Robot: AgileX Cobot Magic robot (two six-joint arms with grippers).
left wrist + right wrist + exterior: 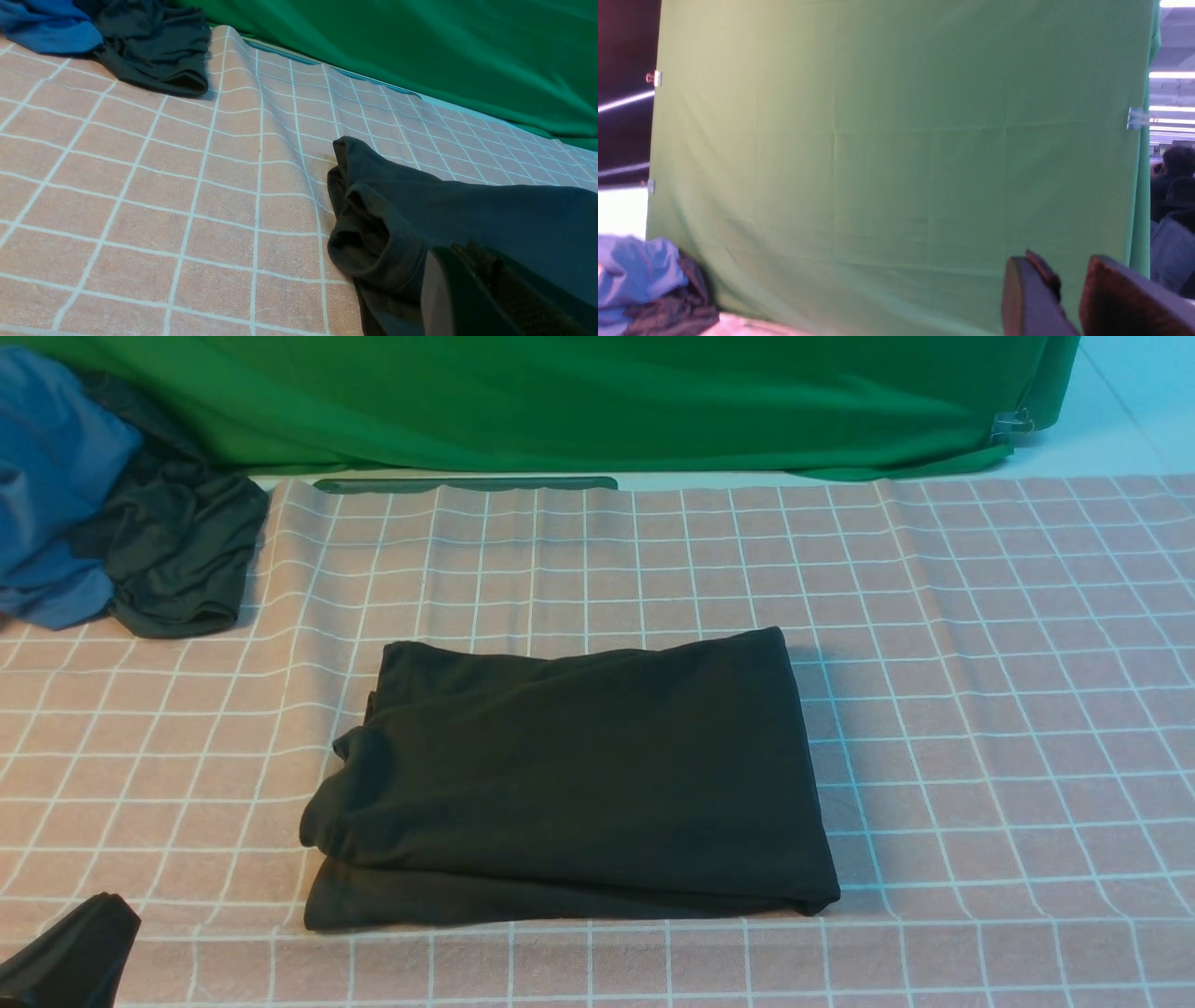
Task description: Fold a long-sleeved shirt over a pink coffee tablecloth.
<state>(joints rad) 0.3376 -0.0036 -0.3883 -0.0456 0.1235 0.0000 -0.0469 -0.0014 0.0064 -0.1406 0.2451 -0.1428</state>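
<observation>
Resting folded mid-cloth, the shirt lay untouched; left claw was shut, empty; right claw slightly parted, empty.

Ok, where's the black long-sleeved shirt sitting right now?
In the front view, the long-sleeved shirt lies folded near the middle of the pink coffee tablecloth, well clear of the blue garment at the far left.

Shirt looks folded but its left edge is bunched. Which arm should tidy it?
Left, probably. The left pincer hovers above the table, off to the near left of the long-sleeved shirt. The right pincer is raised, facing the green cloth, shirt out of view.
</observation>
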